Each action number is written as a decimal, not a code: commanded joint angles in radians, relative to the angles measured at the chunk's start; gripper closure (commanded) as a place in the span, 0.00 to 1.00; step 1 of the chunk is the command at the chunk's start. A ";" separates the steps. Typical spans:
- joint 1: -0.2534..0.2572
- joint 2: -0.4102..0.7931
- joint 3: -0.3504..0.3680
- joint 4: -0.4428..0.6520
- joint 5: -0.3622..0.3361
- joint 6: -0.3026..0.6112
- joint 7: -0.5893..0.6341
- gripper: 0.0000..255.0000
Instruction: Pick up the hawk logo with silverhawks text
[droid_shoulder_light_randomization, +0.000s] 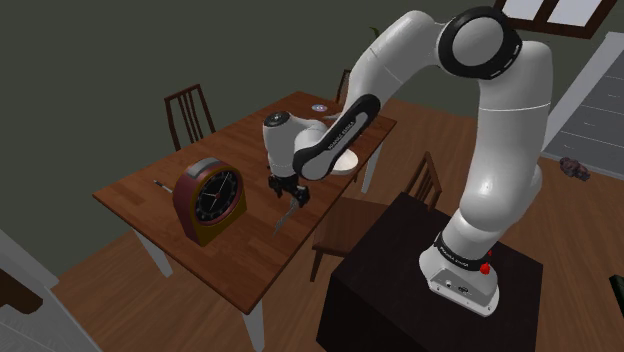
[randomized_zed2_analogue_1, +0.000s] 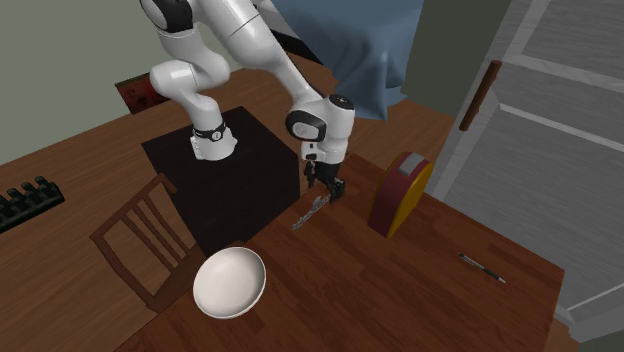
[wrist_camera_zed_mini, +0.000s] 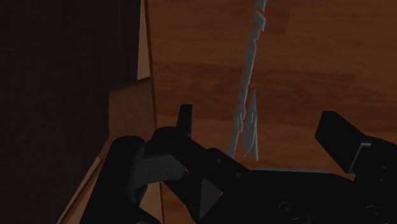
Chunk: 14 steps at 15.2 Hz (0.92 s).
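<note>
The hawk logo (droid_shoulder_light_randomization: 287, 213) is a thin, grey, jagged-edged flat piece on the brown wooden table (droid_shoulder_light_randomization: 240, 250), close to the table's edge nearest the stand. My black gripper (droid_shoulder_light_randomization: 288, 190) hangs just above it, pointing down, open. In the second exterior view the gripper (randomized_zed2_analogue_1: 328, 188) hovers over the near end of the logo (randomized_zed2_analogue_1: 310, 212). The wrist view has the logo (wrist_camera_zed_mini: 249, 83) edge-on as a narrow grey sliver running away from between the fingers (wrist_camera_zed_mini: 184, 118), which stand wide apart and do not touch it.
A round clock in a red-brown case (droid_shoulder_light_randomization: 210, 200) stands on the table beside the gripper. A white bowl (droid_shoulder_light_randomization: 345, 160) sits behind the arm, and a pen (randomized_zed2_analogue_1: 482, 267) lies past the clock. Wooden chairs (droid_shoulder_light_randomization: 345, 225) flank the table; the dark stand (droid_shoulder_light_randomization: 420, 270) is close by.
</note>
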 joint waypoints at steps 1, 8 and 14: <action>0.015 0.034 -0.020 0.010 -0.030 0.017 0.031 0.00; 0.039 0.090 -0.053 0.021 -0.078 0.054 0.068 0.00; 0.039 0.091 -0.053 0.022 -0.078 0.054 0.068 1.00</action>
